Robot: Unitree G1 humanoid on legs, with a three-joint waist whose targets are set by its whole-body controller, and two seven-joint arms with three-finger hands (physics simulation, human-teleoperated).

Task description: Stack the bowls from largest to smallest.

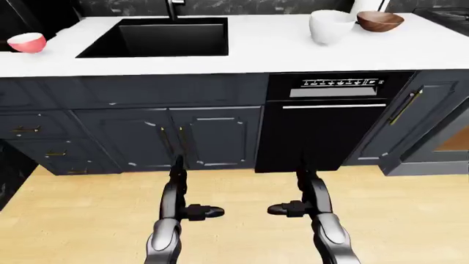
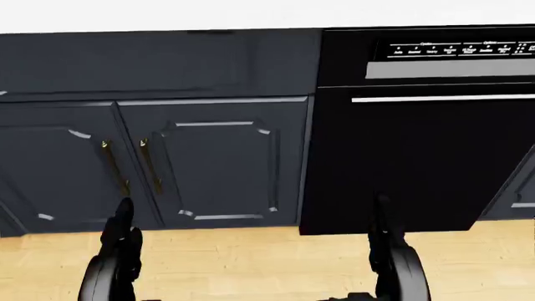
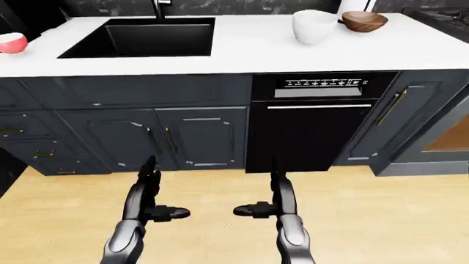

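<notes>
On the white tabletop (image 1: 257,52), far left edge of the left-eye view, sits a small pink bowl (image 1: 27,42), upright, white inside, alone and well apart from the others. Next to the right is the black sink (image 1: 158,37), sunk into the tabletop, faucet base just visible at the top edge. Further right, a white bowl (image 1: 328,26), deep-walled and the bulkiest of the three by eye; just beside it on its right a brown bowl (image 1: 380,21), shallower, wood-coloured. Whether those two touch cannot be told at this size.

Below the tabletop: dark cabinet doors (image 1: 172,137) on the left, black dishwasher (image 1: 323,129) to the right.

Left robot hand (image 1: 189,204) hangs low over the wood floor (image 1: 242,187), fingers spread, holding nothing. Right robot hand (image 1: 302,204) mirrors it, likewise spread and empty. Both are well short of the tabletop; head view shows cabinet fronts, dishwasher, floor, the tabletop's edge and the two hands.

Handling judgement: all three bowls look rigid, and probably light; glazed ones (pink, white) likely slick and chip-prone, the brown one less so. Best purchase is probably the rim, one finger inside, others outside the wall, rather than round the curved belly where fingers could slide off. White bowl looks the natural base; set the others in gently, centred, to avoid rim knocks. Pink bowl needs the longest carry, across the sink
</notes>
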